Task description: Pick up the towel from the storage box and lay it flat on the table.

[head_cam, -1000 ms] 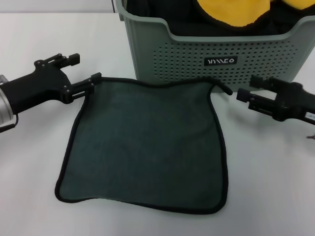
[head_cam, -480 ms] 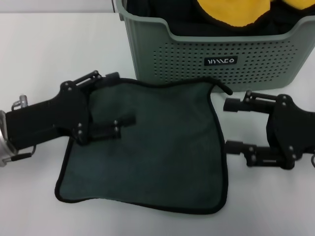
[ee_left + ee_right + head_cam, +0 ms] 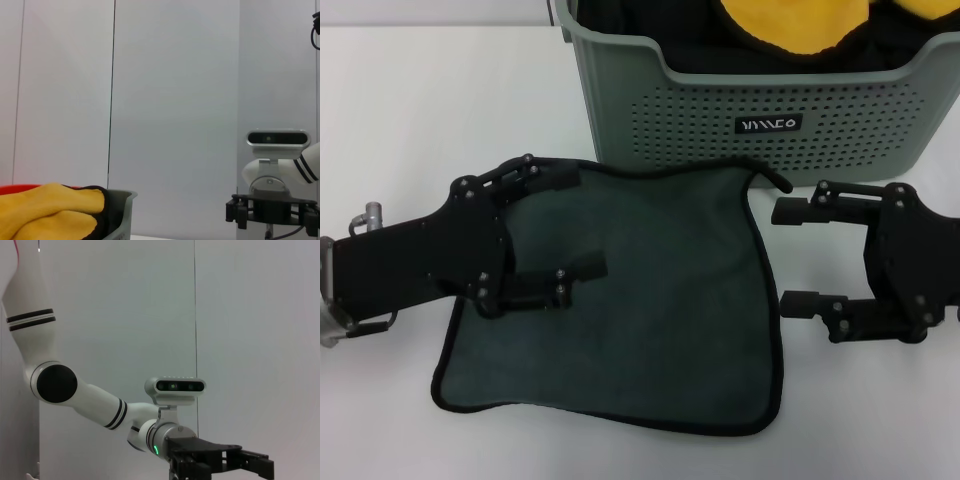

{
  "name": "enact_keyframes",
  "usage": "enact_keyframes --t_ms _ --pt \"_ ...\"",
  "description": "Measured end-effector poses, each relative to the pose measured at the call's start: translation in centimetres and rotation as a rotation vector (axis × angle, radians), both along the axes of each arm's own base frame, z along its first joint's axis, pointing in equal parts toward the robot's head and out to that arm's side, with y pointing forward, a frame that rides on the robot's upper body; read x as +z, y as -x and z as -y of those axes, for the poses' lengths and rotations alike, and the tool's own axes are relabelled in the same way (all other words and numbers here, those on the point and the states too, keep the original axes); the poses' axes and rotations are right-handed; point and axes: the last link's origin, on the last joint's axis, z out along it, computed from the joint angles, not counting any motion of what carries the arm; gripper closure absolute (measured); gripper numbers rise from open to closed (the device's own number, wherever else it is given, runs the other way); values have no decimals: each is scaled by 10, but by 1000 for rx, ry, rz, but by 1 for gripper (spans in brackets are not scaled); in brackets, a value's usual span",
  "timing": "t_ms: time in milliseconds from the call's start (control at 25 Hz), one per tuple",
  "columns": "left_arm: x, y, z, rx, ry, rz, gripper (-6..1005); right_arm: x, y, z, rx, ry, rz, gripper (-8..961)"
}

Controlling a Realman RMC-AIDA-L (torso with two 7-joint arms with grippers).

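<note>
White desk (image 3: 400, 90) fills the head view, with the storage box (image 3: 760, 120) at upper centre and right, still holding bunched yellow-and-black cloths (image 3: 790, 25). Below it, at centre frame, the towel (image 3: 650, 320) lies spread dark side up on the desk, its far edge just beside the box wall.

At left of frame the left pincer (image 3: 570, 225) hangs over the towel's upper left part, its 2 fingers wide apart and holding nothing. At right of frame the right pincer (image 3: 790, 255) sits just off the towel's right edge, likewise spread and empty.

The towel looks essentially laid, so the main risk is disturbance. If the left arm pulls away low, a finger could snag the black edging and drag or fold the corner. The upper right corner (image 3: 770, 178) curls slightly, and the right pincer could catch it.
</note>
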Motion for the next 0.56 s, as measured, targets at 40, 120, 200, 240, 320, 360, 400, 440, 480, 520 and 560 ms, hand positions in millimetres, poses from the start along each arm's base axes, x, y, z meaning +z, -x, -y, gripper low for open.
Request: enact_keyframes --t_ms 40,120,200,240,320,360,400,440,480,520,560 --pt "0 0 0 0 -3 0 110 0 0 0 1 1 0 229" --pt "0 1 1 -1 -11 1 110 -1 1 0 4 2 -2 229" --pt "0 1 1 -2 -14 1 110 -2 2 1 5 2 -3 229" --pt "0 1 1 -2 -13 1 110 -2 1 1 6 1 -4 229" --pt "0 1 1 -3 -8 1 110 -3 1 2 5 1 -4 229" --pt "0 1 1 -3 -7 1 110 -3 1 2 5 3 -4 229" --pt "0 1 1 -3 -7 0 110 -4 0 3 5 6 -1 229" --pt "0 1 1 -4 -7 0 110 -5 0 3 4 9 0 229" --pt "0 1 2 -3 -7 0 110 -5 0 4 2 10 -1 229" --pt "0 1 2 -2 -8 0 110 -5 -1 4 0 11 -1 229" --pt "0 1 2 -1 -8 1 110 -5 -1 4 -2 11 -1 229"
